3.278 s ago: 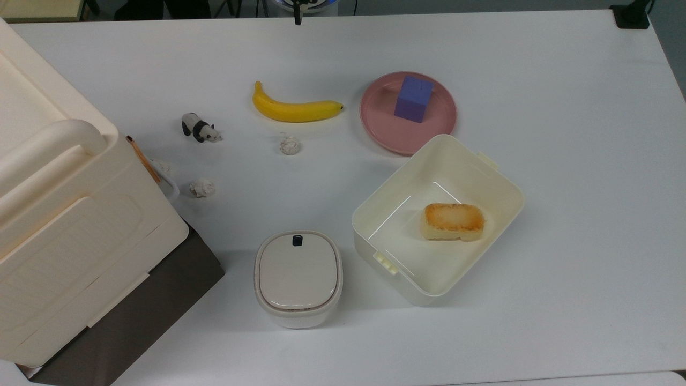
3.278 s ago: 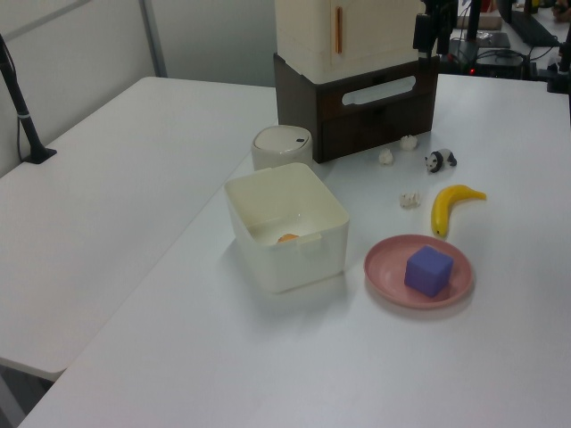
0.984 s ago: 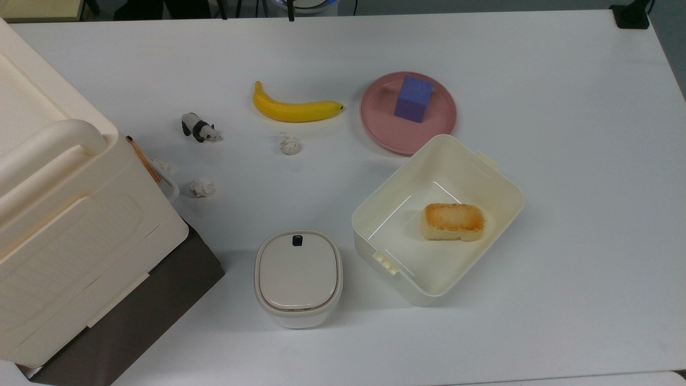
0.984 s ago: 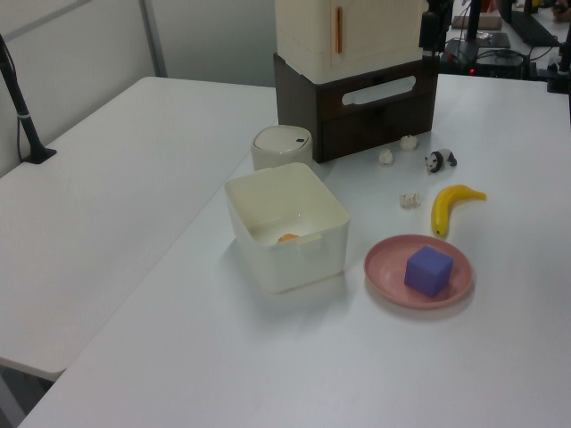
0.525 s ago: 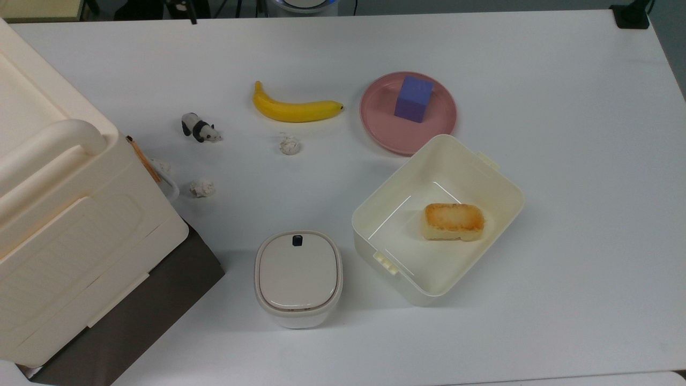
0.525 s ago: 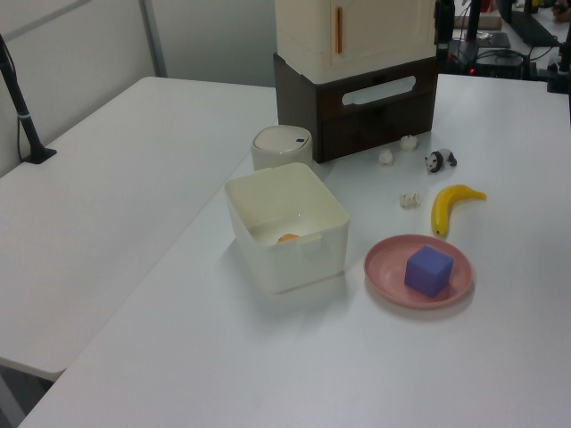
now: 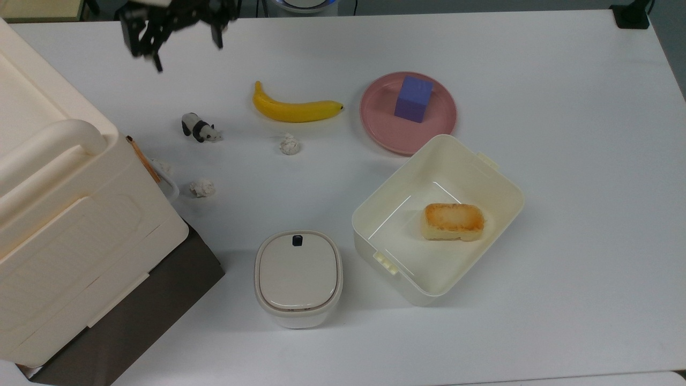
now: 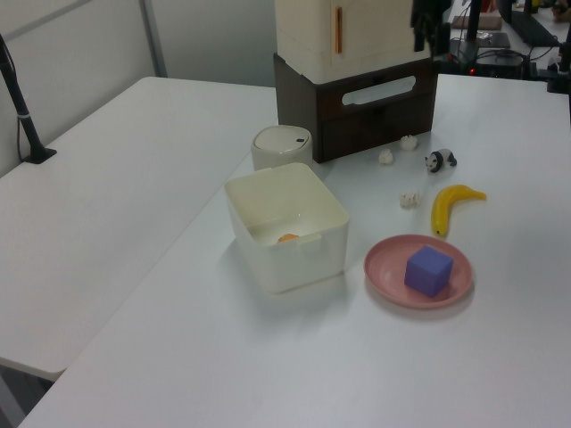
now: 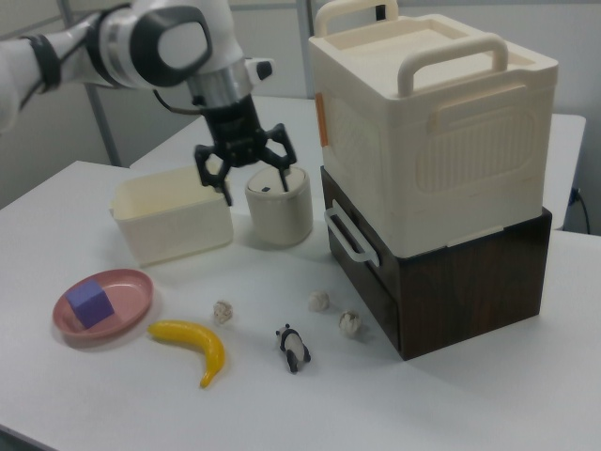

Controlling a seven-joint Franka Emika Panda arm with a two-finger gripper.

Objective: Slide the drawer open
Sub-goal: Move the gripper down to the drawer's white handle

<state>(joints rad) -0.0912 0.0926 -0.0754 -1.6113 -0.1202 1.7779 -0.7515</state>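
Dark brown wood, that's the drawer (image 9: pixel 362 272) front, white loop handle on it, sitting flush in its cabinet (image 9: pixel 451 282) under the big cream box (image 9: pixel 427 132). From my seat it looks shut. My gripper (image 9: pixel 242 171) hangs in the air with its fingers spread wide, holding nothing, well apart from the handle. Below, on the white table (image 7: pixel 563 107), I see a toy panda (image 7: pixel 199 128), a banana (image 7: pixel 295 110) and paper balls (image 9: pixel 319 301).
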